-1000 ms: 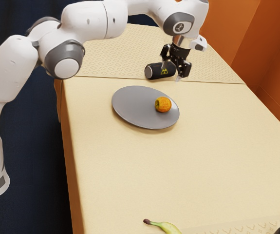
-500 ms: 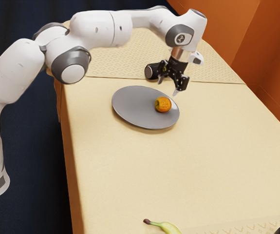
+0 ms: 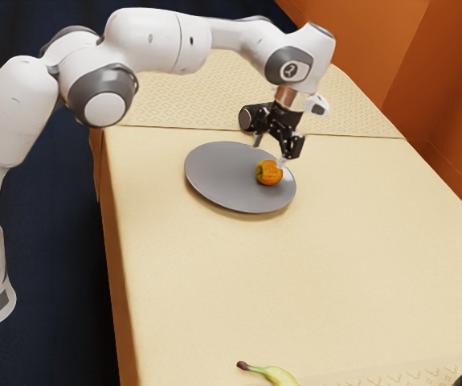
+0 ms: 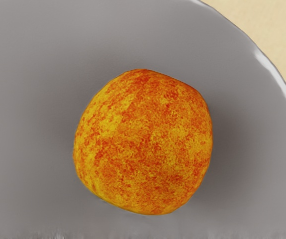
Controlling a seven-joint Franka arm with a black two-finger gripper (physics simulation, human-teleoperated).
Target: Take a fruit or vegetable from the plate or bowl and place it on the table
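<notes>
The reach for the apple [image 3: 268, 174] is being the step in hand: the gripper [image 3: 270, 153] is hovering over the plate [image 3: 205, 182] with its fingers standing apart, grasping nothing. The apple is lying on the plate, off its middle and near the rim, so the lift and the placing are waiting to be done.

The next move is calling for a straight, careful lowering until the fingers are flanking the apple, then for closing on it from two sides. In the exterior view the apple is sitting just below the gripper, and the fingertip toward that view's right is overlapping the fruit's upper edge; whether it is touching, I cannot tell. In the wrist view the apple is showing close to the middle, with grey plate around it, so the hand is probably aiming well.

The round skin is likely to be slipping or rolling if one finger is pushing first, and the nearby rim is leaving less room on that side. Once the apple is rising safely, the bare table [image 3: 295, 273] beyond the rim is offering a fair spot for it
</notes>
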